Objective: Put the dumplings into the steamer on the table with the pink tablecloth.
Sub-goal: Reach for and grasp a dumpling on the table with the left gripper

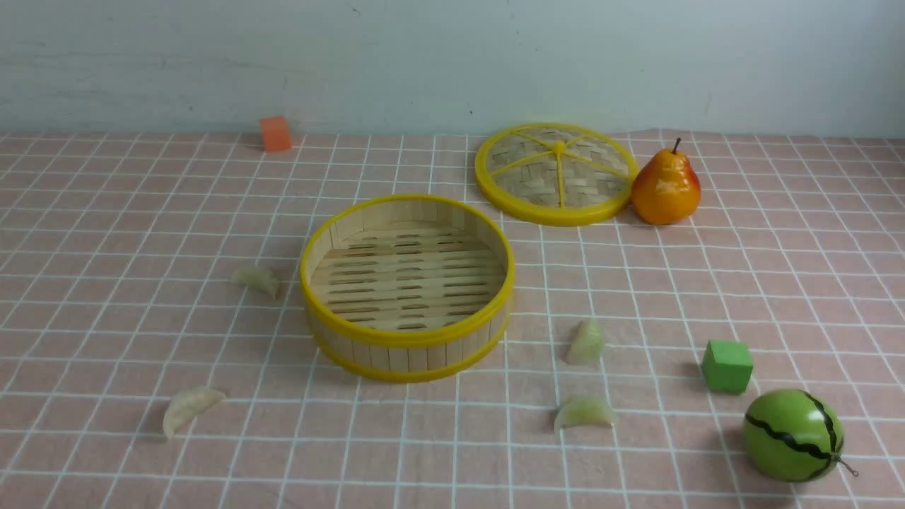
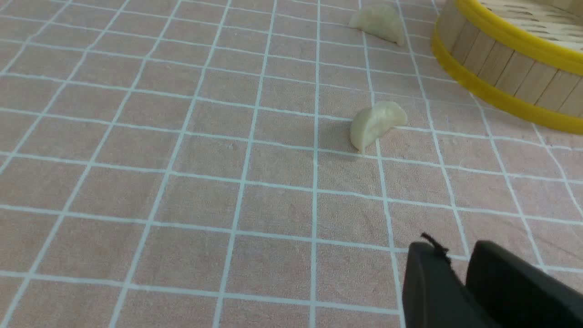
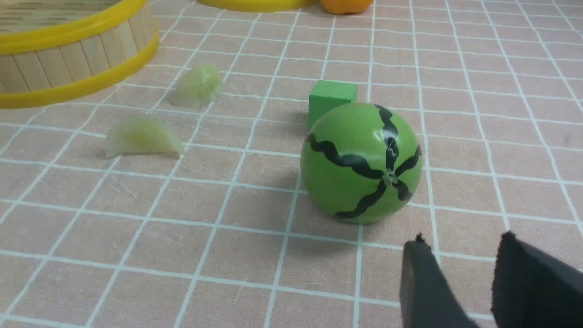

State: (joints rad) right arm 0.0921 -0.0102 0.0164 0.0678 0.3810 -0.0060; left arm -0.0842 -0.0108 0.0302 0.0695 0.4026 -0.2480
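Note:
The steamer (image 1: 406, 283) stands empty mid-table on the pink tablecloth (image 1: 106, 212). Two cream dumplings lie to its left, one close by (image 1: 257, 278) and one nearer the front (image 1: 189, 408). Two pale green dumplings lie to its right (image 1: 585, 343) (image 1: 584, 412). Neither arm shows in the front view. In the left wrist view my left gripper (image 2: 455, 255) hangs narrowly open and empty, short of a cream dumpling (image 2: 377, 124), with the steamer (image 2: 510, 59) beyond. In the right wrist view my right gripper (image 3: 462, 246) is open and empty; the green dumplings (image 3: 142, 136) (image 3: 198, 85) lie off to one side.
A toy watermelon (image 1: 793, 435) sits front right, directly ahead of the right gripper (image 3: 362, 161), with a green cube (image 1: 727, 365) behind it. The steamer lid (image 1: 555, 173) lies flat at the back beside a pear (image 1: 666, 187). An orange cube (image 1: 275, 133) stands by the wall.

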